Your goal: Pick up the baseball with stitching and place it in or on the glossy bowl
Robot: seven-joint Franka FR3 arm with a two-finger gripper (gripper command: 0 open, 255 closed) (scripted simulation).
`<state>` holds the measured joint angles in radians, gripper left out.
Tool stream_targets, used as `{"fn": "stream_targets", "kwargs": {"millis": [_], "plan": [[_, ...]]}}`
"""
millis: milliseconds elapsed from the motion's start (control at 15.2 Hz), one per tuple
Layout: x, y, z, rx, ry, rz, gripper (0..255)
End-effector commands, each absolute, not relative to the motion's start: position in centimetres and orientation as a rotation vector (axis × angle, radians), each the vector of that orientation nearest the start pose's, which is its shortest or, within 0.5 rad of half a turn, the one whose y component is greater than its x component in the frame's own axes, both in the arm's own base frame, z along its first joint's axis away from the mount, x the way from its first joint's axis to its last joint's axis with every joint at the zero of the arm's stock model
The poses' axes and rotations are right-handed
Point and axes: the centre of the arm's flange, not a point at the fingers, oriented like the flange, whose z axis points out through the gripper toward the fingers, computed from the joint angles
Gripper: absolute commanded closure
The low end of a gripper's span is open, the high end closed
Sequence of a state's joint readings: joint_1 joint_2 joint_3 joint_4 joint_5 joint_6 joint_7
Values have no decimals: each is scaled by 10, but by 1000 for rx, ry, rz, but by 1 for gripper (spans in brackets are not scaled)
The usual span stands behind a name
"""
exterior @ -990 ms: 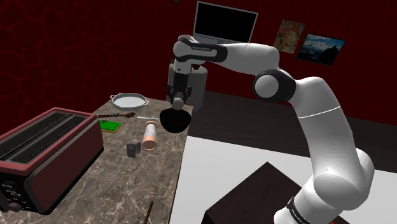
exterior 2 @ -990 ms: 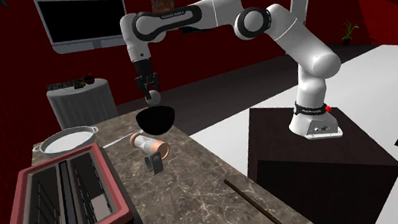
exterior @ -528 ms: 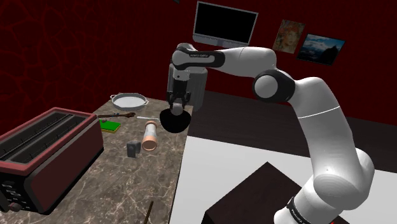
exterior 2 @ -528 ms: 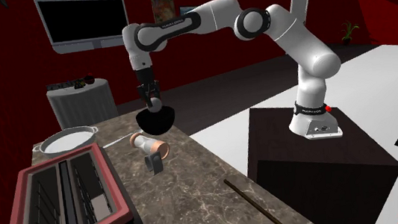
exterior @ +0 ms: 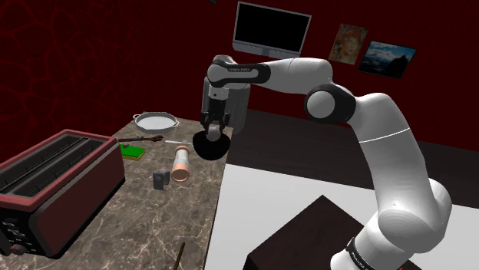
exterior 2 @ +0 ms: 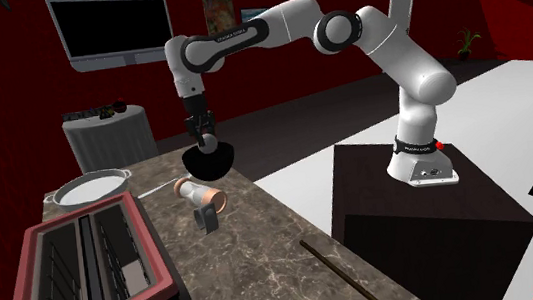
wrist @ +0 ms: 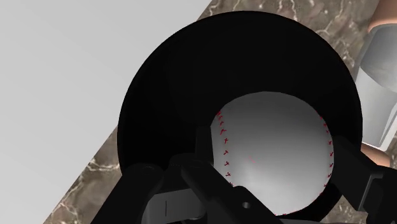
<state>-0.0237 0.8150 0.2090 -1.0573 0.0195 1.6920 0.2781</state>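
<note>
Open air around black bowl (exterior: 214, 150), lying cup (exterior: 181, 162) near one side
</note>
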Motion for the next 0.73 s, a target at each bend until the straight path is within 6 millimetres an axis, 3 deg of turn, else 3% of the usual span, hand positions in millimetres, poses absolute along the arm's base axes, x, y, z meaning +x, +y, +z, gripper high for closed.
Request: {"fn": "stream_targets", "kwargs": {"millis": [0, 66, 396, 660], "plan": [[740, 90, 342, -2985, 222, 300, 255], [740, 90, 342, -2985, 222, 300, 0], [740, 90, 342, -2985, 222, 300, 0], [749, 83, 390, -2985, 222, 300, 0]]}}
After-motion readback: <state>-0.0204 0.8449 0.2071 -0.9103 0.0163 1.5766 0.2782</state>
